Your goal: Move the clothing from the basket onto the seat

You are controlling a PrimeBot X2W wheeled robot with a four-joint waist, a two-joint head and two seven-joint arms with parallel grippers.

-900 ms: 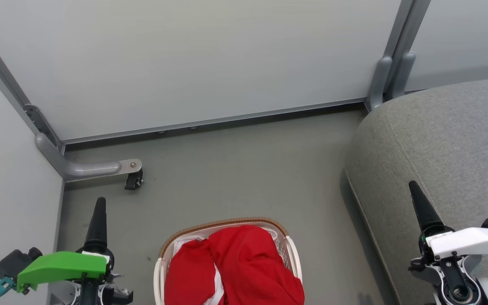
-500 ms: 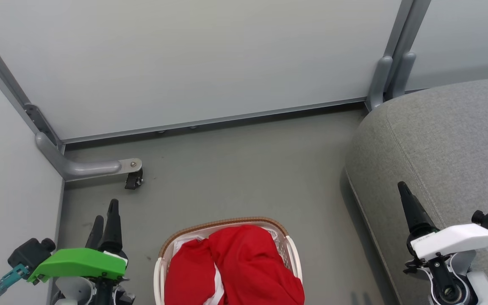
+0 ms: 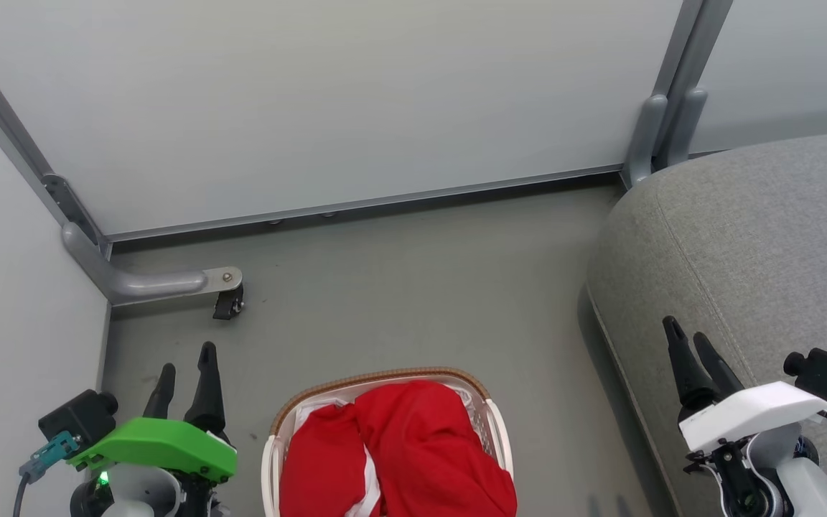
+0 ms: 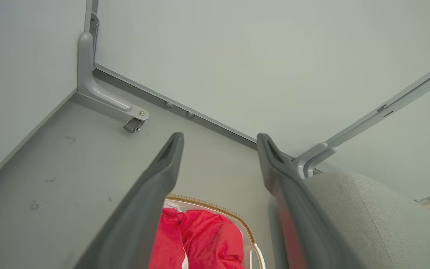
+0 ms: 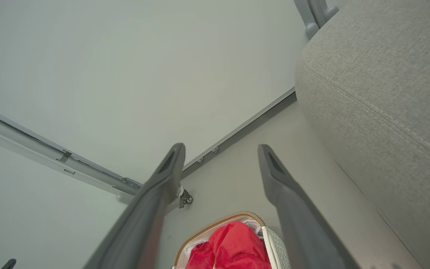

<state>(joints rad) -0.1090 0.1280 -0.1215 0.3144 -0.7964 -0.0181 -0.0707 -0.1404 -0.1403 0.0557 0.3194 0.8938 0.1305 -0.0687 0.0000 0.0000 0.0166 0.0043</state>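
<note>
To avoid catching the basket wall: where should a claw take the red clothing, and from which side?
Probably the humped fold in the middle of the red clothing, coming straight down from above. The pile seems heaped highest there, away from the basket rim, so loose fabric can be pinched without touching plastic.

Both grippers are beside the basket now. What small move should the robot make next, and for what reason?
Probably bring the left gripper inward and down over the clothing. It and the right gripper are both open and empty, apart from the basket, while the red pile lies heaped in it and the seat looks bare. The left looks nearer in the head view.
</note>
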